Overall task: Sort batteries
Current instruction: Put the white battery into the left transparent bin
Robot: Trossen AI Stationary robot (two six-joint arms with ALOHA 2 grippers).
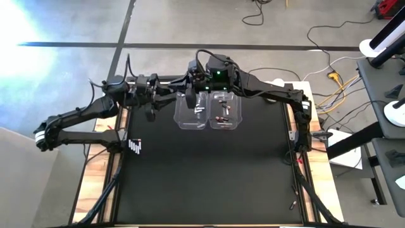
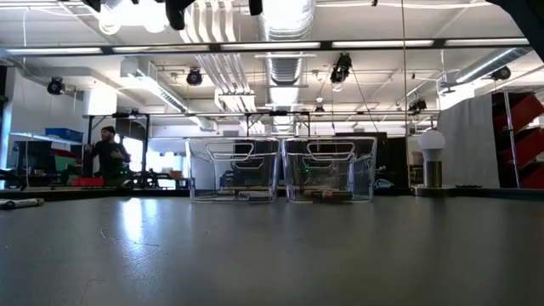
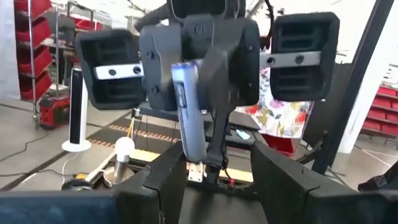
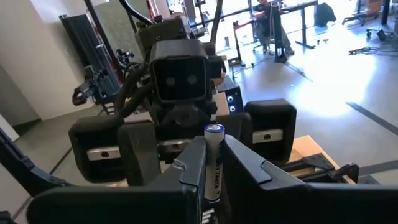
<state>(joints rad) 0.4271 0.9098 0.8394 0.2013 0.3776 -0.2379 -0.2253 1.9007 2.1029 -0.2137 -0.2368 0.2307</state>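
While passed arm to arm above bins (image 1: 209, 111): battery (image 4: 213, 163), upright, pinched between closed right gripper (image 4: 211, 171) fingers; left gripper (image 3: 205, 168) jaws parted around it, ungripped.

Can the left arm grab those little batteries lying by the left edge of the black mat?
Probably yes. The batteries lie out in the open on the mat with nothing over them. But the left gripper is up by the clear bins, facing the right gripper, which holds a battery.
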